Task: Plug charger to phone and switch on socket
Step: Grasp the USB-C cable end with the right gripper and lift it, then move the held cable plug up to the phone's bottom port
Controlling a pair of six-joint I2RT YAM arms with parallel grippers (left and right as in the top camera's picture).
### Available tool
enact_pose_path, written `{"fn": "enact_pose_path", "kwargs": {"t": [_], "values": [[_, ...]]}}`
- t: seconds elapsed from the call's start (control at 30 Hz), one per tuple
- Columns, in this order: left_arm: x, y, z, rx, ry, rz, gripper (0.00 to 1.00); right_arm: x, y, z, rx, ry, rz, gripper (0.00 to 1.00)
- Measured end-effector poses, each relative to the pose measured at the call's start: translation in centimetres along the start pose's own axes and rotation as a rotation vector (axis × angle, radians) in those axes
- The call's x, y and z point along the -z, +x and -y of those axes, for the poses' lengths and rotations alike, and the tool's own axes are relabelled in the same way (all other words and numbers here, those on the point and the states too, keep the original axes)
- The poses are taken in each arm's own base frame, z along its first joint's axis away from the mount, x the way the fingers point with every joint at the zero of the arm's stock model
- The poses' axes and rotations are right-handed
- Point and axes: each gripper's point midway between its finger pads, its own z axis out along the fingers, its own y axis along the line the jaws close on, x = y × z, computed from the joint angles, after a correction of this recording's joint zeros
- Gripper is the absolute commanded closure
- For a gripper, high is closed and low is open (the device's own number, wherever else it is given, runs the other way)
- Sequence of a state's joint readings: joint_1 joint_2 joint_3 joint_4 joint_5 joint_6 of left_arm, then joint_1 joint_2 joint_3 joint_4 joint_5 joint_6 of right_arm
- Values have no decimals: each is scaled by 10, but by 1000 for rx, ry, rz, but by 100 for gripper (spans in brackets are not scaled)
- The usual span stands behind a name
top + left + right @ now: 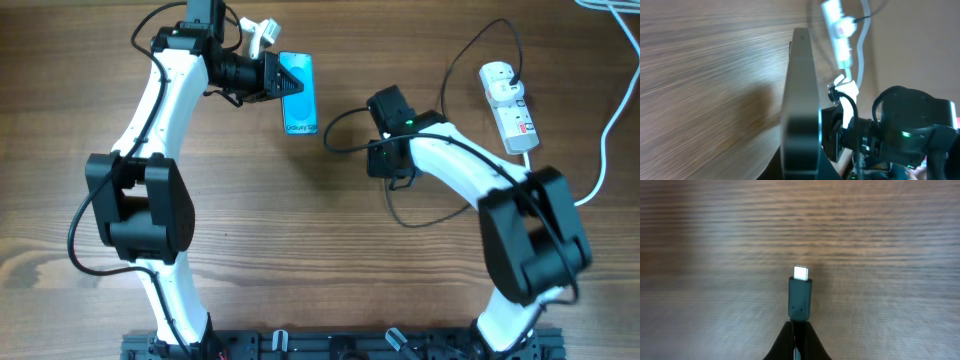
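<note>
The phone (298,92), with its teal screen up, is held up above the table with my left gripper (272,77) shut on its left edge. In the left wrist view the phone (801,85) shows edge-on, running away from my left gripper (800,167). My right gripper (383,160) is to the phone's right and apart from it. It is shut on the charger (800,299), whose small plug tip sticks out past my right gripper (799,332) over bare wood. The thin black cable (470,45) loops back to the white socket (508,105) at the far right.
A thick white cord (608,130) runs from the socket along the right edge. A loop of thin black cable (335,125) lies between the phone and the right arm. The socket (837,30) and the right arm (912,130) show beyond the phone in the left wrist view.
</note>
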State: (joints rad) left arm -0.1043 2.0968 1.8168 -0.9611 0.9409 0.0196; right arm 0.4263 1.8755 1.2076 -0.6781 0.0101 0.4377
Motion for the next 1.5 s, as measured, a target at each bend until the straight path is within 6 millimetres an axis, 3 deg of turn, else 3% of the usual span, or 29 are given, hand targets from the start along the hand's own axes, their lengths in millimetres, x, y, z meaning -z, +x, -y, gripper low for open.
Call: {"fn": "enact_pose_path", "kwargs": {"t": [0.1, 0.27, 0.4, 0.47, 0.8, 1.13, 1.5], "values": [[1, -6, 19, -35, 109, 18, 96, 45, -11, -13, 44, -88, 86, 96], [11, -16, 61, -140, 351, 52, 96, 149, -12, -40, 138, -309, 262, 96], [20, -14, 82, -171, 483, 46, 96, 193, 2, -57, 206, -457, 308, 96], [23, -12, 90, -174, 529, 37, 96, 203, 9, -62, 228, -505, 303, 96], [10, -3, 109, -200, 576, -6, 96, 205, 35, -88, 283, -549, 244, 96], [-8, 5, 118, -226, 556, -38, 96, 205, 34, -99, 241, -502, 283, 96], [-8, 4, 117, -207, 552, -41, 96, 170, 26, -93, 156, -409, 226, 96]]}}
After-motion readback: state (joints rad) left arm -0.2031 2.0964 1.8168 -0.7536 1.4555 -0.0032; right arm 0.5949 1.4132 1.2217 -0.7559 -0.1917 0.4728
